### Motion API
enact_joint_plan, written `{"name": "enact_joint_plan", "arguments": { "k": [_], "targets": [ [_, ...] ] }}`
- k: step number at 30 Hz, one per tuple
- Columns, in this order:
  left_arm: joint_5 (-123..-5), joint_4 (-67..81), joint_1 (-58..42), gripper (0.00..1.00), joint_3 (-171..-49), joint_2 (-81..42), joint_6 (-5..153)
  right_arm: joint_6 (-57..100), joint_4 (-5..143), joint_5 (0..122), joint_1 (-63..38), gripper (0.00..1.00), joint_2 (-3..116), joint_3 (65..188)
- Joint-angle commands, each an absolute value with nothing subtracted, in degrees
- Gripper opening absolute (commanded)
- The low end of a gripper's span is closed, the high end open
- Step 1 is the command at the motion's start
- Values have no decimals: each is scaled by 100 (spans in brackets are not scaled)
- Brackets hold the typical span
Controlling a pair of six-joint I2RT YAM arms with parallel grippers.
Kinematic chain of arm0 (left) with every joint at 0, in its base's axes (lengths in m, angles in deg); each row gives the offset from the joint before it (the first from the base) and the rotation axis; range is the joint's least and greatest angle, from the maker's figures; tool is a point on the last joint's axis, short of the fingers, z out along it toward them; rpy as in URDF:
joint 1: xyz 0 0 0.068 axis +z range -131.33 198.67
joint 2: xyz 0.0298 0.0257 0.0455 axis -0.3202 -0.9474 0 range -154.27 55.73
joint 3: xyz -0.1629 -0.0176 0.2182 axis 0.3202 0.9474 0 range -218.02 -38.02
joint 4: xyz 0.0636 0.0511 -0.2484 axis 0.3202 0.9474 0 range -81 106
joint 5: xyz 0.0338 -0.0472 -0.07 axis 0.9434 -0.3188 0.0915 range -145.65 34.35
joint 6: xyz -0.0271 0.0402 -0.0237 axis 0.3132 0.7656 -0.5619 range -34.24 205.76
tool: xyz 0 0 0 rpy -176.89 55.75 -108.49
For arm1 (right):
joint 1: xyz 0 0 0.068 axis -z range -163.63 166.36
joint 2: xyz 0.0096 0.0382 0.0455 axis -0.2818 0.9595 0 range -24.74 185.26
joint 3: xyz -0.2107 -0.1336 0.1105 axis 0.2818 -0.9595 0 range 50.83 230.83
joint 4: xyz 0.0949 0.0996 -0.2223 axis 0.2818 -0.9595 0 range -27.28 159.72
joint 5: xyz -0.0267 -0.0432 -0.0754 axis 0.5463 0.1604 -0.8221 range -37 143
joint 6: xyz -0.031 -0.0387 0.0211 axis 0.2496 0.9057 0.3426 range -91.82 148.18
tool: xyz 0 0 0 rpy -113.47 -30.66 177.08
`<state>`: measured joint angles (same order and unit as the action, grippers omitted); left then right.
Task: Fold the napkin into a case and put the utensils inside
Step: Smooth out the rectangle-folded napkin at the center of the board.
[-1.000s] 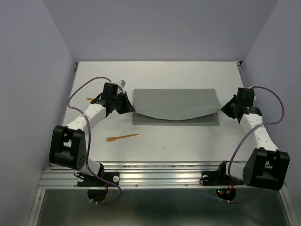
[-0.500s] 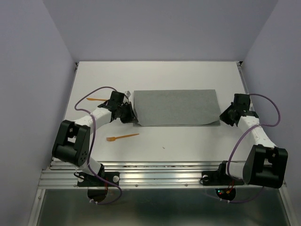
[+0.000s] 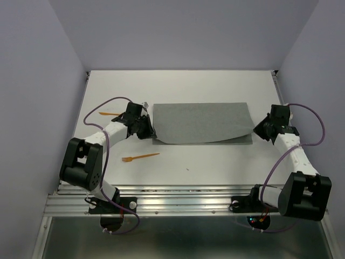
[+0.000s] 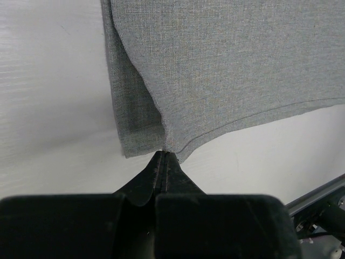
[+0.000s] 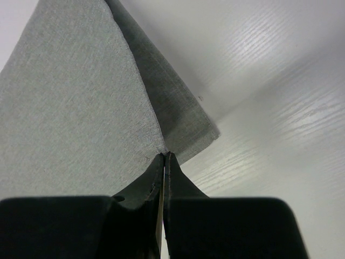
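A grey napkin (image 3: 202, 121), folded in half into a wide rectangle, lies at the middle of a white surface (image 3: 215, 86). The left pincer (image 4: 164, 156) is clenched on the top layer's corner at the napkin's 8 o'clock. The right pincer (image 5: 163, 156) is clenched on the top layer's corner at 4 o'clock. Between them the top layer's near edge hangs in a shallow curve, with the bottom layer showing beneath. An orange fork (image 3: 141, 157) lies on the surface at the napkin's 7 o'clock, apart from it. A second orange utensil (image 3: 110, 114) lies at 9 o'clock, beyond the left arm (image 3: 110, 132).
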<state>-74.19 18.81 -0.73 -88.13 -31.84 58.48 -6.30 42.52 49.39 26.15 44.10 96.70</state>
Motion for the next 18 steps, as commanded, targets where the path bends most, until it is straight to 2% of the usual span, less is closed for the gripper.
{"name": "enact_joint_plan", "arguments": {
  "k": [1, 18],
  "targets": [
    [-7323, 1999, -75, 0, -9032, -2874, 5887, -584, 4204, 4922, 2638, 1, 4171, 9873],
    [-7191, 2201, -31, 0, -9252, -2759, 5957, -592, 4098, 4949, 2638, 1, 4012, 9864]
  ]
}}
